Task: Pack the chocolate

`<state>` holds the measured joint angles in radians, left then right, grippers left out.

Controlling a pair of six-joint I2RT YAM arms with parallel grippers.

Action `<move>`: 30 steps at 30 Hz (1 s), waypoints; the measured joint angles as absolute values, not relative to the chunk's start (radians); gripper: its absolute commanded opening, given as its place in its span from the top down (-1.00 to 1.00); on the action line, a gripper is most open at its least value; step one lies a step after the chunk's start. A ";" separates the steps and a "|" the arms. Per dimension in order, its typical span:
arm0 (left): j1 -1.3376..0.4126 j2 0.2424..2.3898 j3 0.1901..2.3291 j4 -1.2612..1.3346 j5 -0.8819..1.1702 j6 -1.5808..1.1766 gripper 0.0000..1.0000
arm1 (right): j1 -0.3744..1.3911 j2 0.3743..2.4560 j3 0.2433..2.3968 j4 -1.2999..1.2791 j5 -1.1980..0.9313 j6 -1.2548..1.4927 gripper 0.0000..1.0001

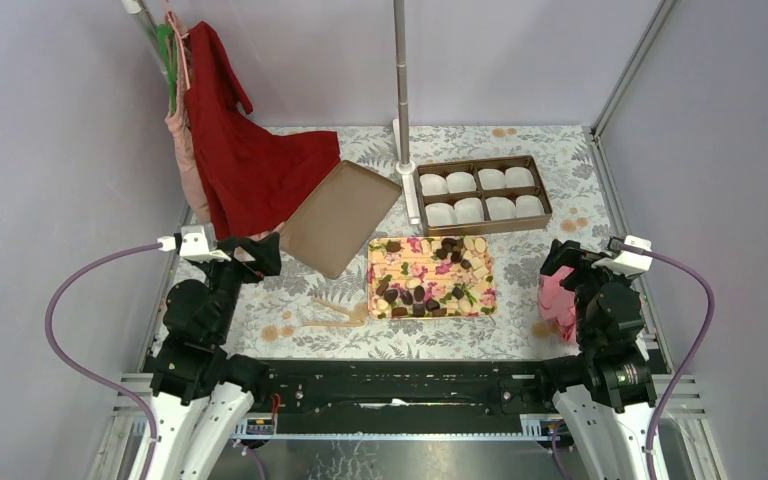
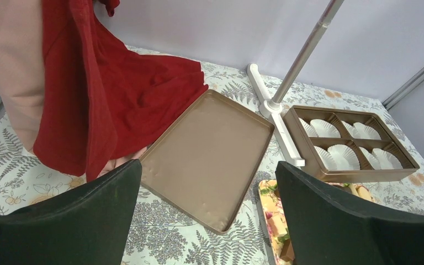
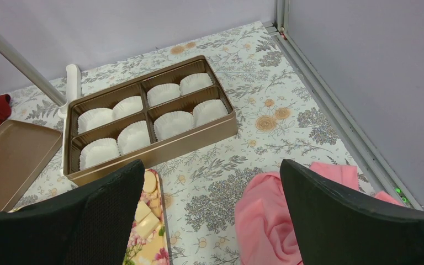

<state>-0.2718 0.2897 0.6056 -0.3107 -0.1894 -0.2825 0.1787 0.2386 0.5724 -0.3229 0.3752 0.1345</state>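
The chocolate (image 1: 448,248) lies as several small dark brown pieces, mixed with pale cream pieces, on a floral tray (image 1: 375,300) in the middle of the table. One brown piece (image 2: 286,254) shows at the tray's edge in the left wrist view. A brown box (image 1: 538,190) behind the tray holds several empty white paper cups (image 1: 468,210); it also shows in the right wrist view (image 3: 199,141). My left gripper (image 1: 263,256) is open and empty, left of the tray. My right gripper (image 1: 558,262) is open and empty, right of the tray.
The box's brown lid (image 1: 338,218) lies open side up, left of the box, partly on a red cloth (image 1: 250,160). A pink cloth (image 1: 555,298) lies under my right gripper. A metal pole (image 1: 401,70) stands just left of the box. A pale wooden utensil (image 1: 335,312) lies left of the tray.
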 measured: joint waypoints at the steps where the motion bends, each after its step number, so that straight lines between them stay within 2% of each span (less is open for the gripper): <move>1: -0.270 0.290 0.606 -0.310 -0.185 -0.282 -0.98 | 0.179 0.239 0.572 -0.323 0.375 0.134 -1.00; 15: -0.266 0.341 0.606 -0.314 -0.167 -0.372 -0.97 | 0.179 0.236 0.571 -0.323 0.350 0.135 -1.00; 25: -0.266 0.399 0.606 -0.374 -0.108 -0.612 -0.97 | 0.179 0.236 0.570 -0.323 0.326 0.138 -1.00; 30: -0.266 0.518 0.606 -0.449 -0.068 -0.711 -0.83 | 0.186 0.236 0.571 -0.323 0.317 0.140 -1.00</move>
<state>-0.2661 0.5179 0.6056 -0.4488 -0.0681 -0.7109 0.1860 0.2356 0.5709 -0.3225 0.3172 0.1398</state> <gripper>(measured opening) 0.959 0.995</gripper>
